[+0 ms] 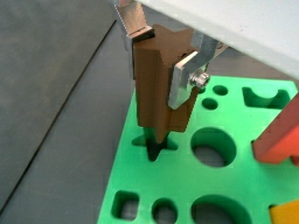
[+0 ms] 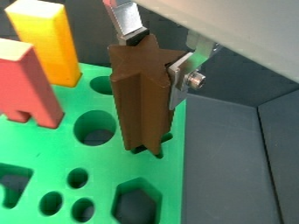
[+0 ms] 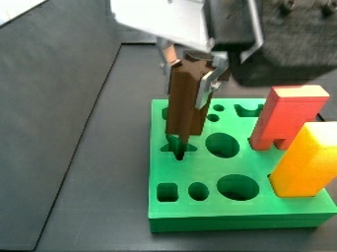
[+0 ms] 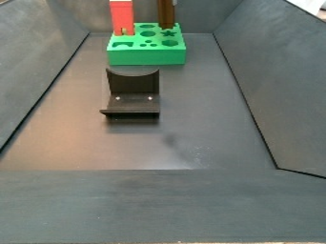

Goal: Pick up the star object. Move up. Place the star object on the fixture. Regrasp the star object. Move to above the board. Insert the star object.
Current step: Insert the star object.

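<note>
My gripper point(image 1: 163, 56) is shut on the star object point(image 1: 159, 87), a dark-brown ridged bar held upright by its upper part. In both wrist views the silver fingers point(image 2: 179, 77) press on opposite sides of the bar point(image 2: 140, 96). Its lower end sits right over the star-shaped hole point(image 1: 156, 147) by the middle of one edge of the green board point(image 1: 140, 188). Whether the tip has entered the hole I cannot tell. A side view shows the bar point(image 3: 187, 98) standing over that hole point(image 3: 178, 150). The fixture point(image 4: 132, 95) stands on the floor in front of the board point(image 4: 147, 50).
A red block point(image 3: 282, 118) and a yellow-orange block point(image 3: 305, 159) stand upright in the board's holes on the side away from the bar. Round, oval and hexagon holes point(image 2: 135, 199) lie open around it. Dark sloping walls point(image 4: 254, 86) enclose the floor.
</note>
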